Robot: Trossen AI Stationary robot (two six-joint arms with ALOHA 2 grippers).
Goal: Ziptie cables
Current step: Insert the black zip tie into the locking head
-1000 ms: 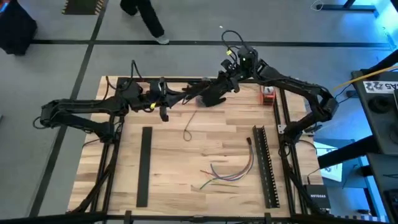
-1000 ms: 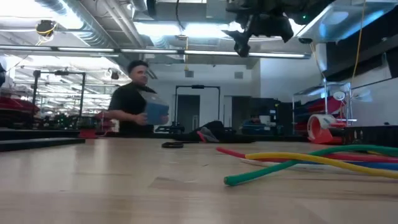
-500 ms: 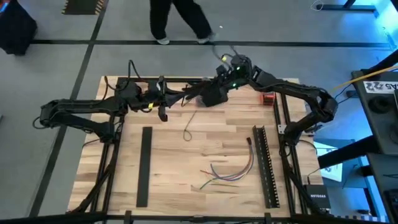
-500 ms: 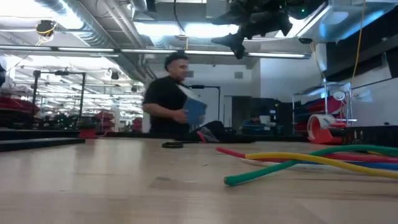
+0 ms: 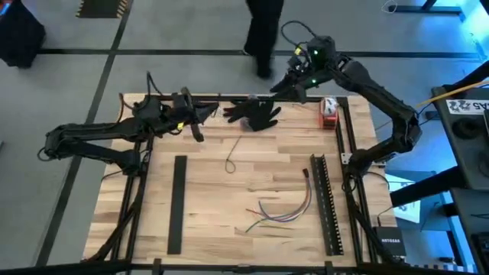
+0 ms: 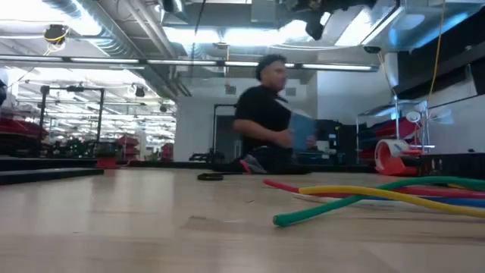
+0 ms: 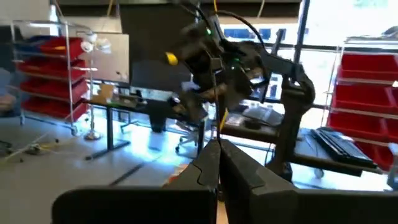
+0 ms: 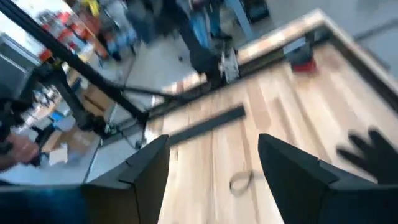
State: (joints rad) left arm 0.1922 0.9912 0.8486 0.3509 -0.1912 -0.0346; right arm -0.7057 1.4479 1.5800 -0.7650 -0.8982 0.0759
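Near the table's front edge, well apart from both arms, the thin purple, green, yellow and red cables (image 5: 281, 213) lay loosely bundled on the pale wood. The right gripper (image 8: 213, 163) hovered over the far edge, fingers spread wide and empty. The left gripper (image 7: 217, 163) pointed rightward there, fingers pressed together on a thin black zip tie.

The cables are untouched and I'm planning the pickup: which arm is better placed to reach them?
Probably the right. The cables lie on its side of the table, and the right gripper is open; the left gripper is shut. Both sit at the far edge.
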